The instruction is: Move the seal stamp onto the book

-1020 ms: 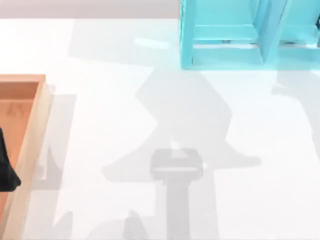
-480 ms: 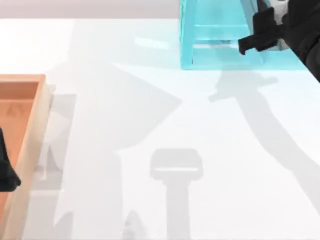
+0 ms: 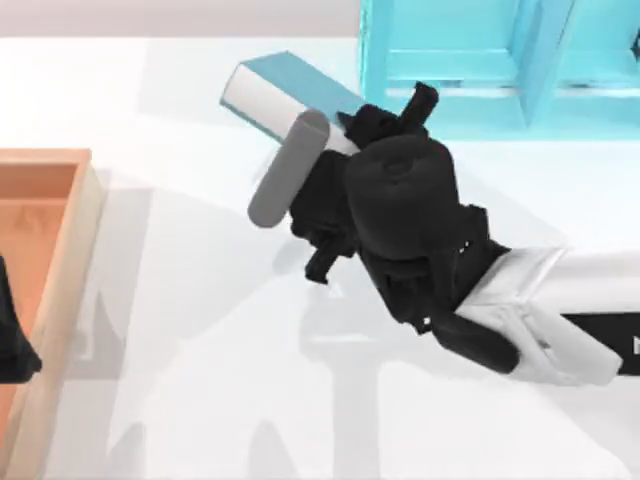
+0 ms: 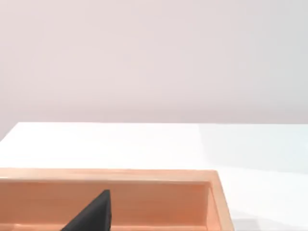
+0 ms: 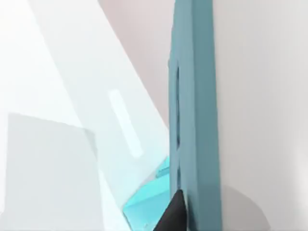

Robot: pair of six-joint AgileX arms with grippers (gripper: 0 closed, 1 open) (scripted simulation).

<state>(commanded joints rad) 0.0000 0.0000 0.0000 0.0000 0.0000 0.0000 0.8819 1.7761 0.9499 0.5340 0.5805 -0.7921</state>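
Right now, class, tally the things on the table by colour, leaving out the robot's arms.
Blue: 2, the book and the shelf
Wood brown: 1, the tray
Total: 3

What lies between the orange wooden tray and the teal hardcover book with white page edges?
In the top view, bare white table separates tray from book.
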